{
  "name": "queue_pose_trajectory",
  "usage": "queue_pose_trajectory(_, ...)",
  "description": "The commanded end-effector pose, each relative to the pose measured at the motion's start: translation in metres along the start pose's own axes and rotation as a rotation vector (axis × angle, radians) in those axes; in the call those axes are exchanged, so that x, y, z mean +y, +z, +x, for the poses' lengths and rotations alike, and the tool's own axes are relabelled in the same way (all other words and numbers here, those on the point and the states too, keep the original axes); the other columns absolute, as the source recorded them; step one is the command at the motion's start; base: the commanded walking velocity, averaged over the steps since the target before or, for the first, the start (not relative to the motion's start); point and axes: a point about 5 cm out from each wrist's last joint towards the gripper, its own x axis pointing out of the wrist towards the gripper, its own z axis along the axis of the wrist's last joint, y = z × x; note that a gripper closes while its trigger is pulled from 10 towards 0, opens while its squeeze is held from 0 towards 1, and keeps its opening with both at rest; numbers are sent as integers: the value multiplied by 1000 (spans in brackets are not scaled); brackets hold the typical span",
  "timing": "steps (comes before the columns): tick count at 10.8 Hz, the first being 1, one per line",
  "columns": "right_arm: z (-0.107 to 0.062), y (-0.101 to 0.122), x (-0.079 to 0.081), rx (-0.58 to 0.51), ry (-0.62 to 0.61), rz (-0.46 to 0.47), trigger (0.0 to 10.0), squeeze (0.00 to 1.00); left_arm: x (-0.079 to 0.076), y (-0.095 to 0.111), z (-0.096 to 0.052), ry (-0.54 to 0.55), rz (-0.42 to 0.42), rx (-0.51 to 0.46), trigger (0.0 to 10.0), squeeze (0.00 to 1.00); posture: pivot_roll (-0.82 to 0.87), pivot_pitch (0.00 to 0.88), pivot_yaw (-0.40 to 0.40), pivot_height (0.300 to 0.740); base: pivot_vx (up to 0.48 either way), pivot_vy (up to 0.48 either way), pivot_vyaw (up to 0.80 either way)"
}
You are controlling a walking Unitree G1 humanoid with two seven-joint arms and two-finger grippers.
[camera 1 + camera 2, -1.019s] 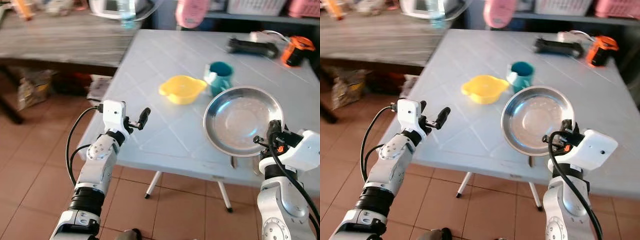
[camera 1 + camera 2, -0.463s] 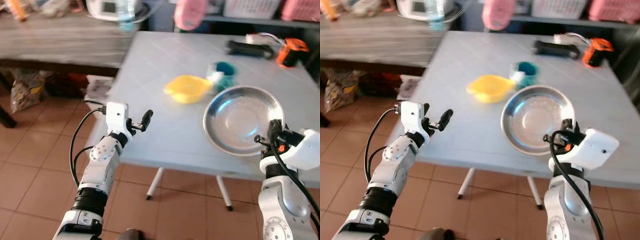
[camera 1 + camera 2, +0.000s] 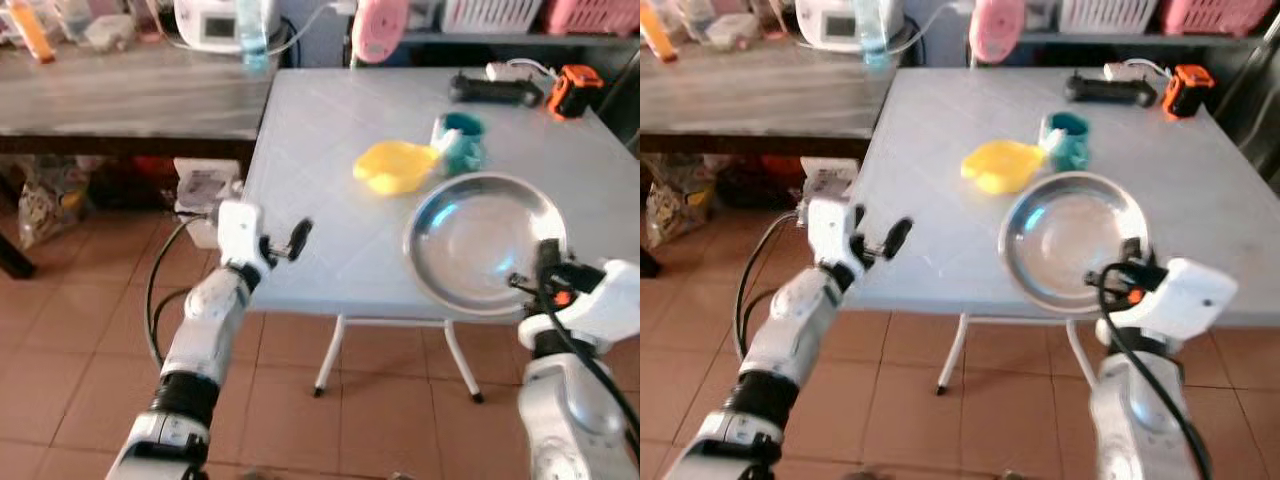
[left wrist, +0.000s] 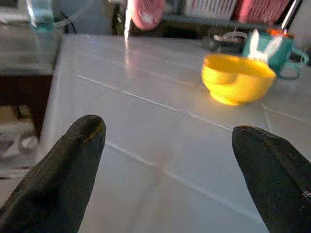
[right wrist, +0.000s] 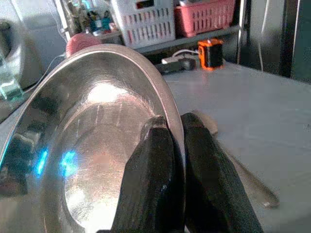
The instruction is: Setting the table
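Note:
My right gripper [image 3: 545,272] is shut on the near rim of a round steel plate [image 3: 485,240], holding it tilted over the front right part of the white table [image 3: 320,150]. In the right wrist view both fingers [image 5: 150,165] pinch the plate's [image 5: 87,145] rim. A yellow bowl [image 3: 395,166] and a teal mug [image 3: 460,140] stand on the table behind the plate. My left gripper [image 3: 288,243] is open and holds nothing, over the table's front left corner; its wrist view has the bowl [image 4: 238,85] and the mug [image 4: 269,48] ahead.
A metal spoon [image 5: 252,182] lies on the table beside the plate. A black object [image 3: 495,90] and an orange device [image 3: 570,88] sit at the table's far edge. A dark wooden table [image 3: 130,95] with an appliance [image 3: 210,20] stands to the left. Tiled floor [image 3: 80,330] lies below.
The whole view has shifted: the table sits farther off and more to the right, so the camera moved. Both grippers keep their pose, with the plate still held.

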Motion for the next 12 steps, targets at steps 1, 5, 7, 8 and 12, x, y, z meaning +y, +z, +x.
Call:
queue_pose_trajectory(1,0,7,7,-29,25,21,10000,0,12,-4,-6,36,19,19,10000,0,57,117,7,740,0,480,0)
queue_pose_trajectory(5,2,7,16,-50,75,-53,10000,0,12,-3,-4,36,28,19,10000,0,66,107,6,740,0,480,0)
queue_pose_trajectory(7,3,6,20,-51,80,-39,10000,0,13,-2,-4,37,28,16,10000,0,75,106,9,740,0,480,0)
queue_pose_trajectory(8,4,6,20,-51,79,-39,10000,0,13,-2,-3,37,28,16,10000,0,75,105,10,740,0,480,0)
queue_pose_trajectory(12,4,5,18,-56,70,-44,10000,0,11,-2,-1,31,31,17,10000,0,73,106,16,740,0,480,0)
